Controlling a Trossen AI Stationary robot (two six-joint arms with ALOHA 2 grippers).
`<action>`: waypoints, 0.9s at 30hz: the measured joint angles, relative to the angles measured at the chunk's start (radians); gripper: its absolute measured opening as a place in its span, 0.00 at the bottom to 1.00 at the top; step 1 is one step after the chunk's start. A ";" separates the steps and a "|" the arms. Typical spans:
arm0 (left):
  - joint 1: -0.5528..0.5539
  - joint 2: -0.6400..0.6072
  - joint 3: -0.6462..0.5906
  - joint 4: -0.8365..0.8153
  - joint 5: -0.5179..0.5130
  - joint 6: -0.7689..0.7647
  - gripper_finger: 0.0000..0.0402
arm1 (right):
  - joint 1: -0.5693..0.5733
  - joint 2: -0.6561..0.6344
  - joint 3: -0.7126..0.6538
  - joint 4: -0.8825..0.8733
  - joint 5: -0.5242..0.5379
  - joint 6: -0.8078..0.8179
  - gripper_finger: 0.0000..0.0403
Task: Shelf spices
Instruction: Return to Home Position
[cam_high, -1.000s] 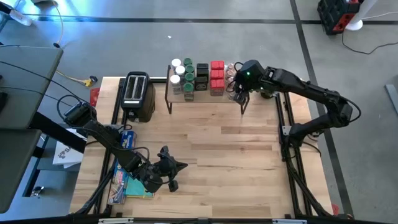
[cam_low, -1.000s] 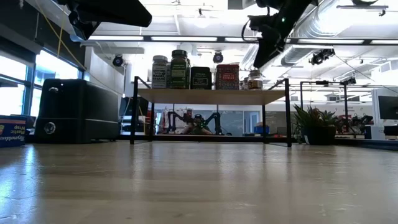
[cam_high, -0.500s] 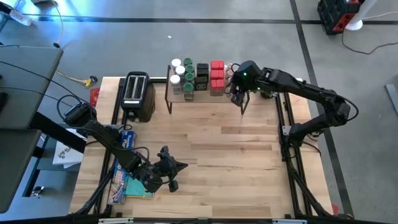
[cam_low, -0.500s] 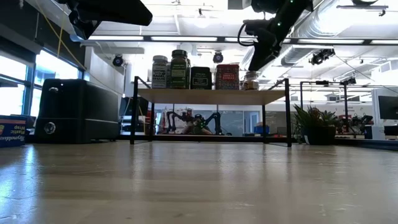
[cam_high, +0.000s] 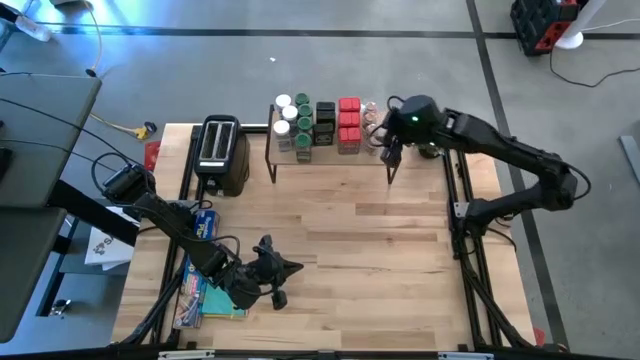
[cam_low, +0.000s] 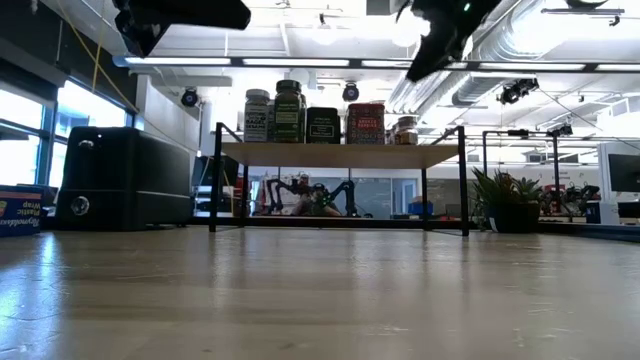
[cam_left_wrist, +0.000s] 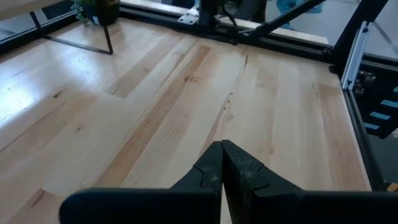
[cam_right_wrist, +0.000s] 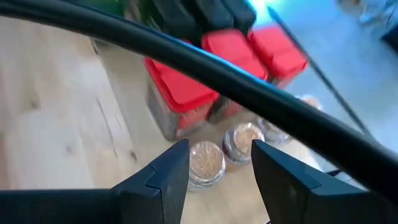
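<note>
On the shelf (cam_low: 330, 153), every spice visible stands in rows: the spices (cam_high: 320, 125) appear fully placed, with only arm retreat judged outstanding. Right pincer (cam_right_wrist: 217, 155) hangs above the shelf's right end, fingers spread, empty. Left pincer (cam_left_wrist: 222, 148), fingers pressed together, waits over the surface (cam_high: 350, 230).

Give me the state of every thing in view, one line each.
Left gripper: shut, empty, above the table.
Right gripper: open, empty, above the clear jars.
Clear jars: upright on the shelf, not held.
Other spices: upright on the shelf.
Shelf: standing, loaded.
Toaster: upright beside the shelf.
</note>
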 joint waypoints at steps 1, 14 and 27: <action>0.000 0.000 0.000 0.011 -0.001 0.009 0.00 | 0.011 -0.024 0.000 0.003 0.000 0.002 0.41; 0.022 -0.386 0.000 -0.314 -0.061 0.147 0.00 | 0.329 -0.409 -0.249 0.010 -0.108 0.139 0.41; -0.013 -0.889 -0.131 -0.783 -0.264 -0.064 0.00 | 0.551 -0.868 -0.847 0.578 -0.115 0.424 0.41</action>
